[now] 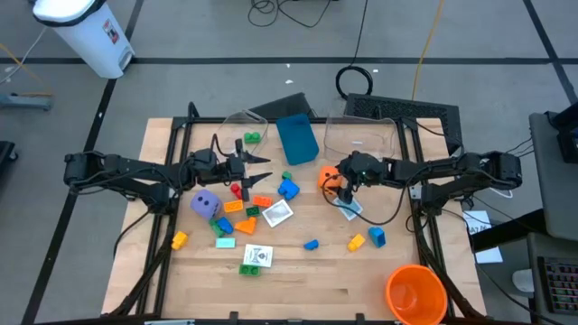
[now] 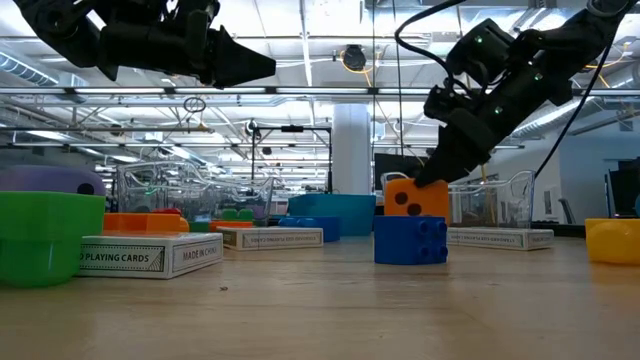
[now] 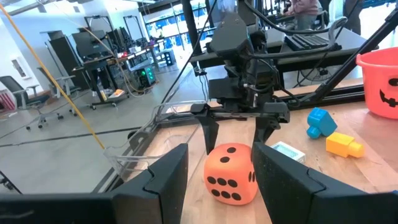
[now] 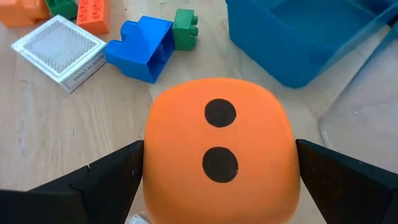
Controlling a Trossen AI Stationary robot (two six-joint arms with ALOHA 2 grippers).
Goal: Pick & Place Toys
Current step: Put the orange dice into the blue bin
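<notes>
The right gripper [image 4: 214, 186] stands over the orange die [image 4: 217, 162], its 2 dark fingers [image 4: 99, 180] spread as wide as they go, 1 on each side of the die. In the right wrist view the fingers flank the die's side faces, apparently with no squeeze yet; the face showing bears 2 black dots. In the low view the gripper [image 2: 432, 180] comes down from above onto the die [image 2: 415, 198], which sits behind a blue brick [image 2: 410, 240].

The relation the next move turns on: the die lies straight ahead of the right gripper, between its fingers, so closing them should be all the grasp calls for. A die has no long axis, so any square pair of faces will do. The right arm is plainly the nearer one.

From the die, a blue brick [image 4: 142, 46] and a small green brick [image 4: 185, 28] lie toward 9 o'clock in the high view, the blue box [image 1: 296, 137] toward 11 o'clock.

The left gripper [image 1: 257, 167] hovers at 9 o'clock from the die, above the scattered bricks, fingers partly apart and holding nothing that shows; it points at the die [image 3: 230, 174].

Readable writing: a card box [image 2: 150, 255] in the low view says "PLAYING CARDS" and "MADE IN CHINA". The orange bucket [image 3: 379, 84] carries a black pumpkin face.
</notes>
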